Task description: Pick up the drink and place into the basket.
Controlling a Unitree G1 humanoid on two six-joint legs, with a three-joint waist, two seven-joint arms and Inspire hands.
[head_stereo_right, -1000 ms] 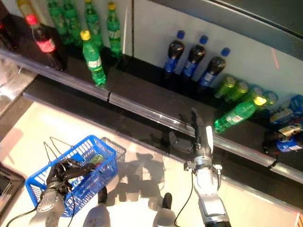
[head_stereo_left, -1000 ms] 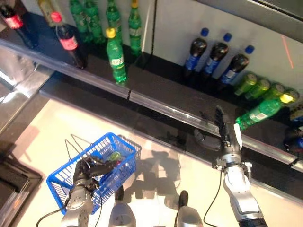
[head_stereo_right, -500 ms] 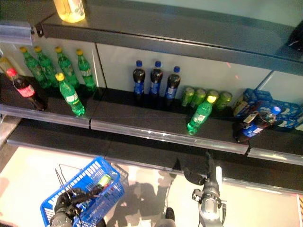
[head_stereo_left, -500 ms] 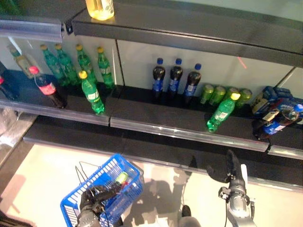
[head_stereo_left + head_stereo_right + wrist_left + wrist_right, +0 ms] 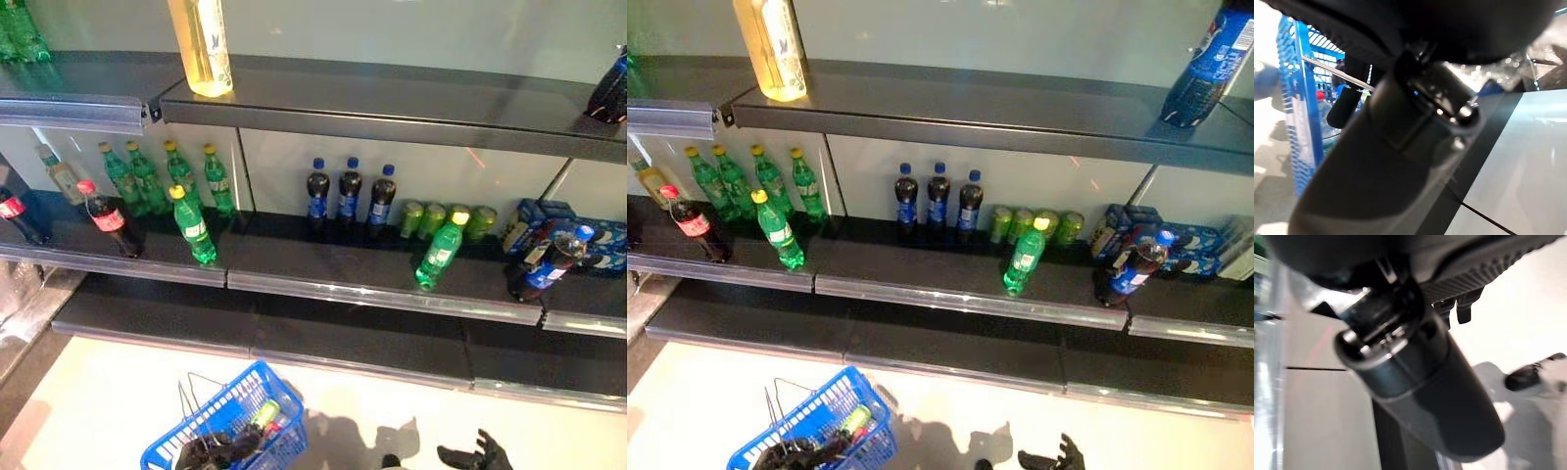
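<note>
Blue basket (image 5: 257,431) above the floor, gripped at its wire handle by the left hand (image 5: 211,455), already holding one green drink (image 5: 263,414); right hand (image 5: 477,456) low, fingers spread, empty; shelf bottles (image 5: 439,255) untouched.

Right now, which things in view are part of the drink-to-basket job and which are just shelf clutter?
Job:
- blue basket, handle held by the left robot hand
- green bottle in the basket
- tilted green bottle on the middle shelf, a likely next pick
- right robot hand, open, holding nothing

Clutter:
- three dark blue-capped bottles
- green cans
- red-capped cola bottle
- yellow bottle on the top shelf
</note>
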